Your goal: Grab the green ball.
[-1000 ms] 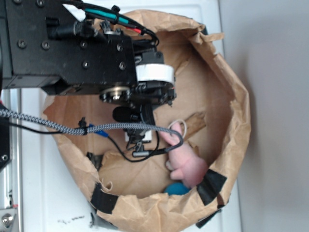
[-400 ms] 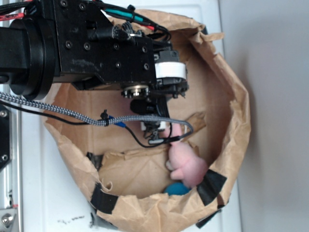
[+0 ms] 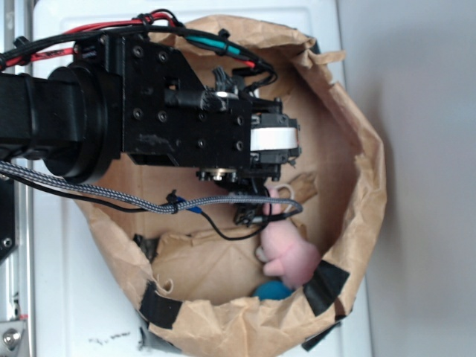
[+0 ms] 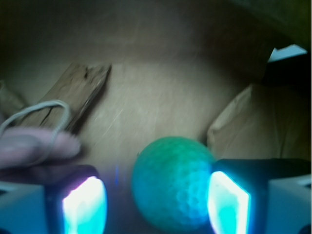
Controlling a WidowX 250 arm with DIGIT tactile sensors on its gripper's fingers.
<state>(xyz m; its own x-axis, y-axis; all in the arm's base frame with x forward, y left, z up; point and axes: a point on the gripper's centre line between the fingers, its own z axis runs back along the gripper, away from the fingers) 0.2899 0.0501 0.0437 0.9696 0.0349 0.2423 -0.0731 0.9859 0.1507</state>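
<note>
Straddling the green ball (image 4: 173,185), pincer (image 4: 156,202) spread

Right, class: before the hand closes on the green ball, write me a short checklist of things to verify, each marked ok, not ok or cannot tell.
1. Green ball lies between the fingers of the hand: ok.
2. Hand is open: ok.
3. Ball centred in the gap: not ok, it sits nearer the finger on the picture's right.
4. Pink plush bunny clear of the gap: ok, its ear is beyond the other finger.
5. Hand low enough around the ball: cannot tell.
</note>
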